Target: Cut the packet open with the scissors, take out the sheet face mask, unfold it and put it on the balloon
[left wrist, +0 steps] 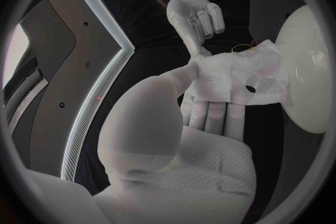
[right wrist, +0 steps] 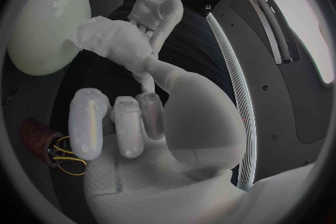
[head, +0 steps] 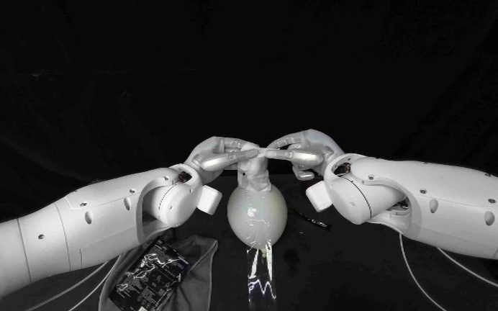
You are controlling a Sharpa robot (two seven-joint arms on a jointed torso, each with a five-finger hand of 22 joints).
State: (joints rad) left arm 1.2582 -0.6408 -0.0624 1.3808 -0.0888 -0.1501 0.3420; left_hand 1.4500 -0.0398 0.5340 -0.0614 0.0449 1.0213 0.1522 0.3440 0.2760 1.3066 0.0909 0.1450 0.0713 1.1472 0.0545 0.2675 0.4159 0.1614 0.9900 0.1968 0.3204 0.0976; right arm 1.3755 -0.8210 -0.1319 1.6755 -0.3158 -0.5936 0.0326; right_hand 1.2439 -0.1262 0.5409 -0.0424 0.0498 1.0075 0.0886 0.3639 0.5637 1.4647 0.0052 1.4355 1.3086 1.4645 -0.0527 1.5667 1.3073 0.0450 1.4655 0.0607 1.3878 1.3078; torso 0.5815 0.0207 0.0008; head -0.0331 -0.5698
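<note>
A pale balloon [head: 257,214] lies on the black table between my arms. Just above its far end both hands meet on the white sheet mask [head: 252,173]. My left hand [head: 220,154] pinches one side of the crumpled mask [left wrist: 238,75], with the balloon [left wrist: 308,67] close beside it. Opposite it, my right hand [head: 304,150] pinches the other side of the mask [right wrist: 115,45], which touches the balloon [right wrist: 45,22]. The mask is bunched, with an eye hole showing. The dark printed packet [head: 150,268] lies near the front left.
The packet rests on a grey cloth [head: 197,253] under my left arm. A small dark object [head: 309,219] lies on the table right of the balloon. A dark red thing with yellow wire [right wrist: 43,144] sits near my right hand. A glossy strip [head: 260,275] trails from the balloon's near end.
</note>
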